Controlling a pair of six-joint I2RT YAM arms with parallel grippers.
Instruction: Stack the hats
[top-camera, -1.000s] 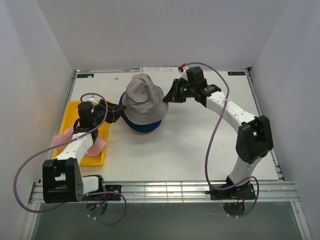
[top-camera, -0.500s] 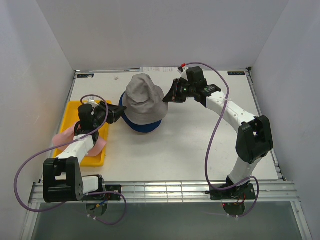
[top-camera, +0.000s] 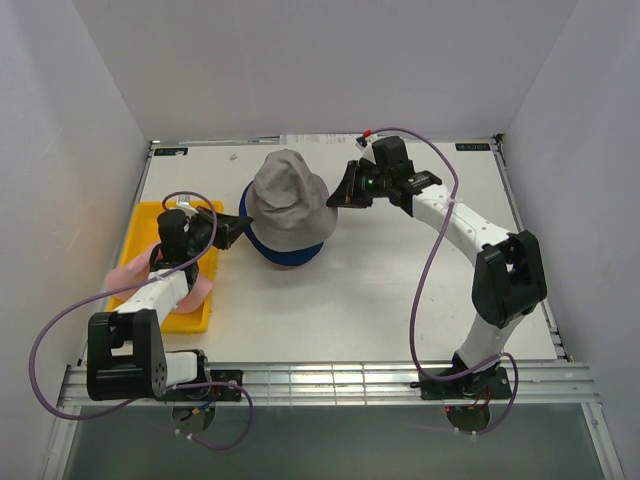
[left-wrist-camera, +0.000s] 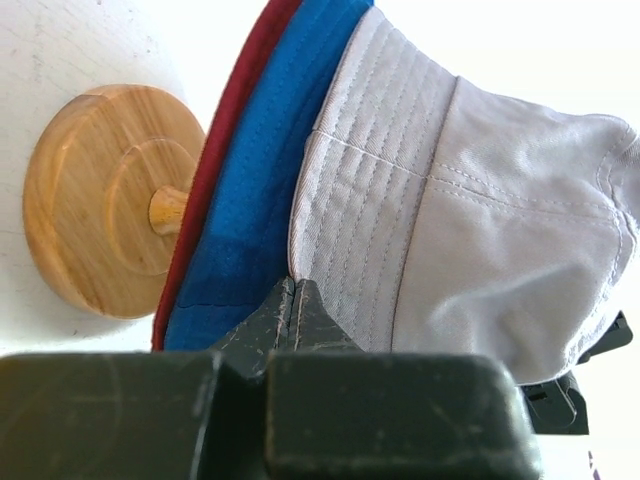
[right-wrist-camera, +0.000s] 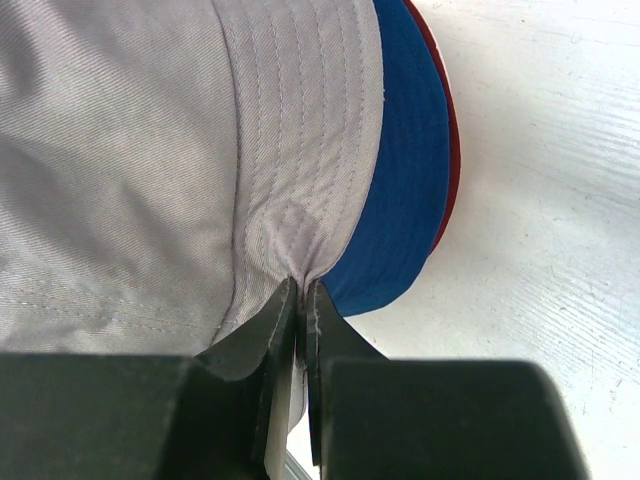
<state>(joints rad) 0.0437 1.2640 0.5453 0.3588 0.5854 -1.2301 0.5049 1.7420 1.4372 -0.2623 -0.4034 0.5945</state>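
A grey hat (top-camera: 288, 193) sits on top of a blue hat (top-camera: 285, 252), both over a wooden stand (left-wrist-camera: 110, 200). Under the blue hat (left-wrist-camera: 260, 180) only the rim of a dark red hat (left-wrist-camera: 222, 140) shows. My left gripper (top-camera: 243, 222) is shut with its tips (left-wrist-camera: 293, 285) at the left edge of the grey hat's (left-wrist-camera: 480, 220) brim. My right gripper (top-camera: 338, 197) is shut on the right brim, and the grey cloth (right-wrist-camera: 130, 150) puckers at its tips (right-wrist-camera: 303, 290). A pink hat (top-camera: 128, 270) lies in the yellow tray, partly under my left arm.
The yellow tray (top-camera: 150, 215) lies at the table's left edge beneath the left arm. White walls close in the table at the back and on both sides. Purple cables loop from both arms.
My left gripper has gone from open to shut at the grey hat's brim. The right gripper and the hats have stayed where they were.
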